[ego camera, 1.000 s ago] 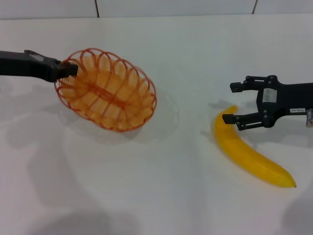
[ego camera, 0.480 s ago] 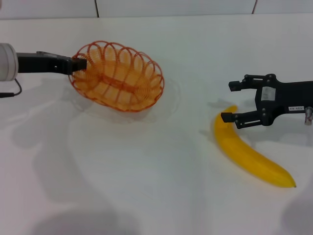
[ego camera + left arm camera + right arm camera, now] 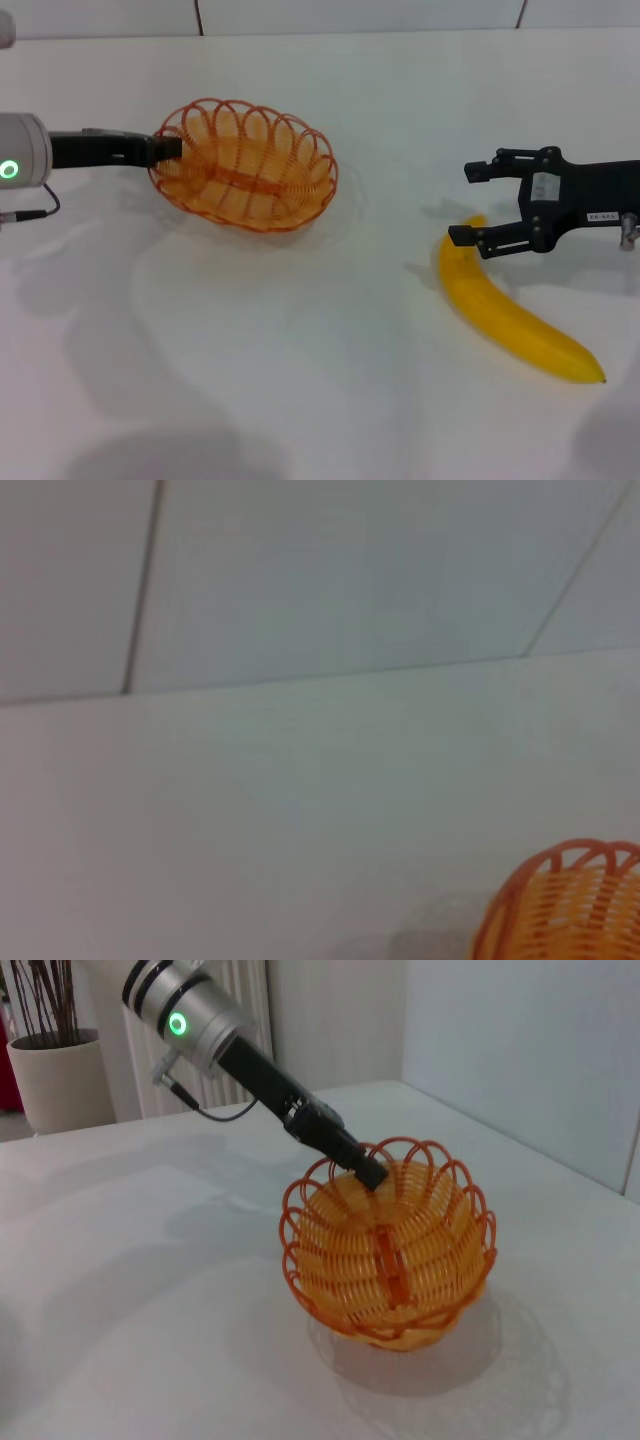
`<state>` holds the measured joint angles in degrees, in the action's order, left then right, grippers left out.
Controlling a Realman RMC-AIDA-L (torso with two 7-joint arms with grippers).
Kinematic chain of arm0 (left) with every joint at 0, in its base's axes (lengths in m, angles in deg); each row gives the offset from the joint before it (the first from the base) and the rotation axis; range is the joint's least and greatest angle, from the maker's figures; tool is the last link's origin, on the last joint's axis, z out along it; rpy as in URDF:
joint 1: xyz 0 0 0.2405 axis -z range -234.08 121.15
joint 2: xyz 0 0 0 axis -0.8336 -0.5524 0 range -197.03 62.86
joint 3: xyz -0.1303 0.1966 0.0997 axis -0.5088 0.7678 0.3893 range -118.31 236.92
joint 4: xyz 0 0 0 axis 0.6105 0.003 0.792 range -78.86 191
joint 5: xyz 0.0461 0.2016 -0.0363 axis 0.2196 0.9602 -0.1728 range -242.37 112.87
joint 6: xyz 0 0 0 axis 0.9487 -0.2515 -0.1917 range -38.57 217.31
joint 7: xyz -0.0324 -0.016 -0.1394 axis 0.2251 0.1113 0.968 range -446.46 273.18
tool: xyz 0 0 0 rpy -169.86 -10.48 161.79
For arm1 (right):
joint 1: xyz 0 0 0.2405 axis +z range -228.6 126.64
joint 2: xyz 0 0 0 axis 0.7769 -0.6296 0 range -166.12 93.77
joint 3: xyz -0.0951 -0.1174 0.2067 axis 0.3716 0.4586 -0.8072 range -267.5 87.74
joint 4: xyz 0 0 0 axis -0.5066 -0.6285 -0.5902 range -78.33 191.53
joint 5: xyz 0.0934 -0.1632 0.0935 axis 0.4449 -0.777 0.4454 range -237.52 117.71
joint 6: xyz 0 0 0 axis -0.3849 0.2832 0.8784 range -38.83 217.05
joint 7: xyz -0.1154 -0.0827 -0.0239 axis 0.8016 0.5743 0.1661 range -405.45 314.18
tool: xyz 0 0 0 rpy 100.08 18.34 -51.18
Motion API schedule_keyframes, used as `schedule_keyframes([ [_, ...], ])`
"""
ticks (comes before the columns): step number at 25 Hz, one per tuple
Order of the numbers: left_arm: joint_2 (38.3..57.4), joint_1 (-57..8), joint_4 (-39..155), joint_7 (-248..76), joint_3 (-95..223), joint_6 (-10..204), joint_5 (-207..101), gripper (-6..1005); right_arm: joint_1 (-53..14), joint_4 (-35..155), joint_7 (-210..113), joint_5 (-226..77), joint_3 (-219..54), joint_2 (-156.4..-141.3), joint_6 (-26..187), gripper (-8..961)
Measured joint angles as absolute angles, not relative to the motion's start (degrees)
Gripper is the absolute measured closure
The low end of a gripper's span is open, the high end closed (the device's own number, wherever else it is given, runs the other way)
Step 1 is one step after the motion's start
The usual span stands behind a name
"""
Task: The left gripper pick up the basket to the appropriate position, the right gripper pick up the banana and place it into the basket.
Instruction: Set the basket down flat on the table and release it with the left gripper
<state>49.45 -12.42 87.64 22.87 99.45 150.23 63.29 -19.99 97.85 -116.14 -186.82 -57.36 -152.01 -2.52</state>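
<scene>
Head view: left hand [image 3: 170,150] clamped on bananaless basket [image 3: 245,165]; right hand [image 3: 475,203] apart.

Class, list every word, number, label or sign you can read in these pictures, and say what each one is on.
No text can be read in any view.
White label on the right gripper: dark print, too small and blurred to read.
Green ring light on the left arm's silver wrist: a light, not text.
Basket and banana: no markings visible.

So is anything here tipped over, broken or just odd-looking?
Nothing broken or spilled. The orange looped-wire basket sits slightly tilted, pinched at its rim by the left gripper. The open right gripper hovers by the yellow plastic-looking banana.
</scene>
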Motion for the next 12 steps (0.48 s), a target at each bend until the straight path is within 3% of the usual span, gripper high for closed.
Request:
schedule_keyframes([
  [12, 49.67, -11.2, 81.4, 23.2, 99.4, 144.7, 62.8, 920, -19.7, 98.2, -116.8, -186.9, -57.2, -152.02, -3.1, 57],
])
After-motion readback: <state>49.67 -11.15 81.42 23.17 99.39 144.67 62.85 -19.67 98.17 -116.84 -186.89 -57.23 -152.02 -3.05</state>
